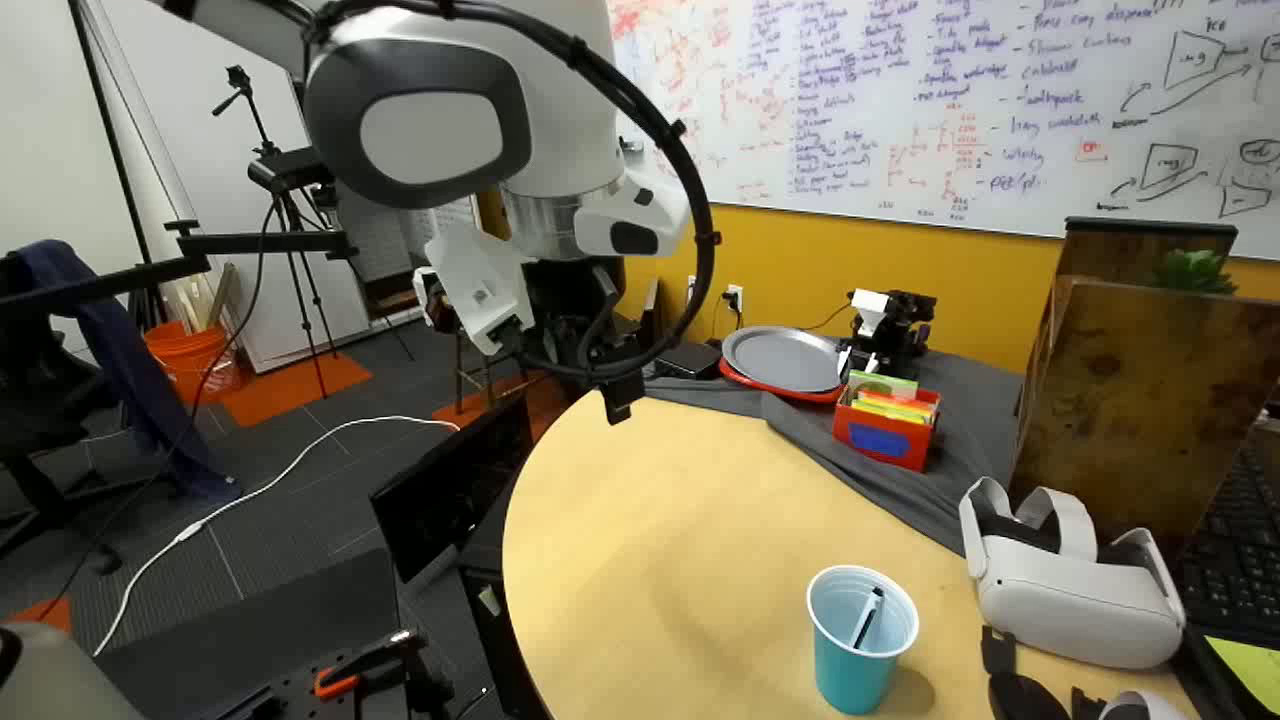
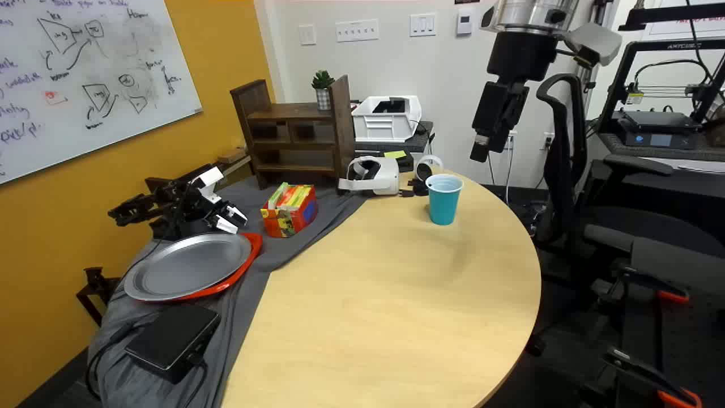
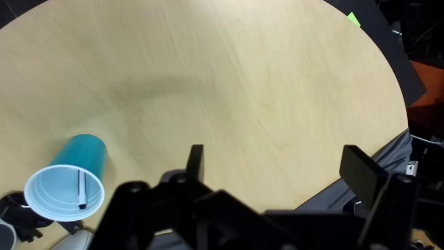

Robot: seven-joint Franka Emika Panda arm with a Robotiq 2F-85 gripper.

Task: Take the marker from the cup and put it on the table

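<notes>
The marker (image 1: 866,618) is a slim white and black stick leaning inside the cup (image 1: 850,680). The cup is teal outside and pale inside, and it stands upright on the table (image 1: 660,560). In the wrist view the cup (image 3: 85,152) is at the lower left and the marker (image 3: 82,189) shows inside it. The cup (image 2: 443,204) also shows in an exterior view, where the marker is hidden by its wall. My gripper (image 3: 272,163) is open and empty. In both exterior views the gripper (image 1: 620,397) (image 2: 481,148) is raised above table height, apart from the cup.
A white VR headset (image 1: 1080,600) and black straps (image 1: 1020,690) lie beside the cup. A red box (image 1: 885,440), a grey round tray (image 1: 785,358), a wooden shelf (image 2: 294,141) and a small black-and-white robot arm (image 2: 187,204) stand on the grey cloth side.
</notes>
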